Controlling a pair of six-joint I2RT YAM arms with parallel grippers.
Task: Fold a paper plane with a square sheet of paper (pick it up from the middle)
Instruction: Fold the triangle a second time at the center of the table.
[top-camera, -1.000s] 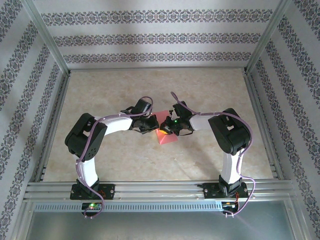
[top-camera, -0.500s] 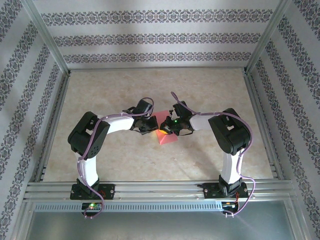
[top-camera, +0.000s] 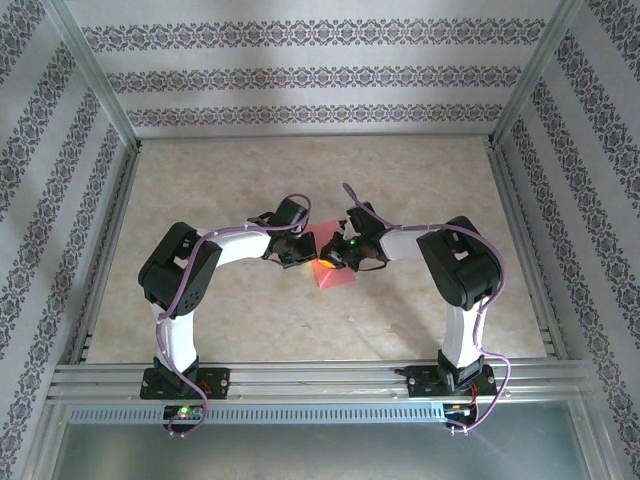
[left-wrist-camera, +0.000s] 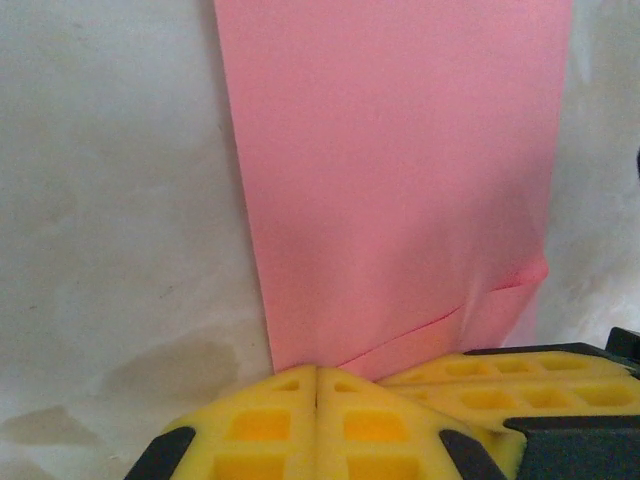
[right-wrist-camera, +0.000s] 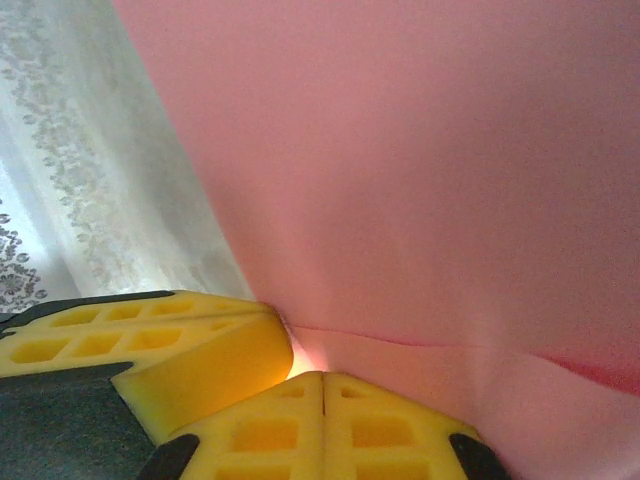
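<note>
Left gripper, its yellow fingers pressed flat together with no gap at the seam, meets the near edge of a salmon-pink sheet of paper at the middle of the table. Right gripper faces it from the other side, its own yellow fingers likewise pressed tight together, their tips against the same sheet of paper. The two grippers stand tip to tip, nearly touching, one finger of each showing in the other's wrist view. Whether either seam actually has paper caught in it cannot be told.

A slanting crease runs across the sheet just beyond the left fingertips, with a narrow folded flap below it. From above, the sheet of paper reads as a pink wedge, its point towards the arms' bases and its upper part between the two wrists. Both white-and-black arms bow inward from the aluminium rail at the near edge, purple cables looping along them. Patterned walls enclose the marbled table.
</note>
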